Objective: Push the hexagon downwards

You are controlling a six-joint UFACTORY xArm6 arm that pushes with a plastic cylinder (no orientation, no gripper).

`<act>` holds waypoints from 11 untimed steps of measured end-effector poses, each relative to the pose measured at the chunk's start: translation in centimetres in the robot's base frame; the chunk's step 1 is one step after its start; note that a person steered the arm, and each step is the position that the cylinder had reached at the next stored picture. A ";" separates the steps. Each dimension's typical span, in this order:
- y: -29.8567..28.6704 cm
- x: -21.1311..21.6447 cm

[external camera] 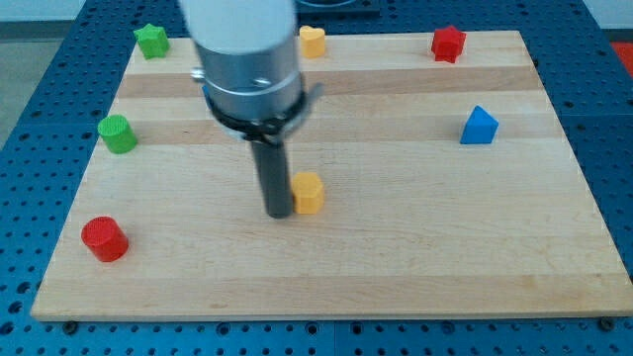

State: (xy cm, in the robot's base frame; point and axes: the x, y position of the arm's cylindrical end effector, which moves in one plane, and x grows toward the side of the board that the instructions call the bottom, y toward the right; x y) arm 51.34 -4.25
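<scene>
A pale wooden desk (415,267) carries a green star-shaped block (151,41) at the view's top left, a green cylinder (117,133) below it, a red cylinder (104,238) lower left, a yellow block (313,42) at top centre, a red star-shaped block (448,44) top right, and a blue triangular block (479,126) at right.

Pale wooden board (396,247) with smooth grained planks, matt dark rod, brushed metal collar (247,74)

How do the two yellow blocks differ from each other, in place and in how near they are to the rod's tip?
The yellow hexagon lies near the board's middle; the yellow block at the top edge sits far up, just right of the arm. My tip stands right beside the hexagon, on its left; the top block is far from it. Both are yellow and similar in size.
</scene>
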 end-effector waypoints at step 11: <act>-0.2 -1.6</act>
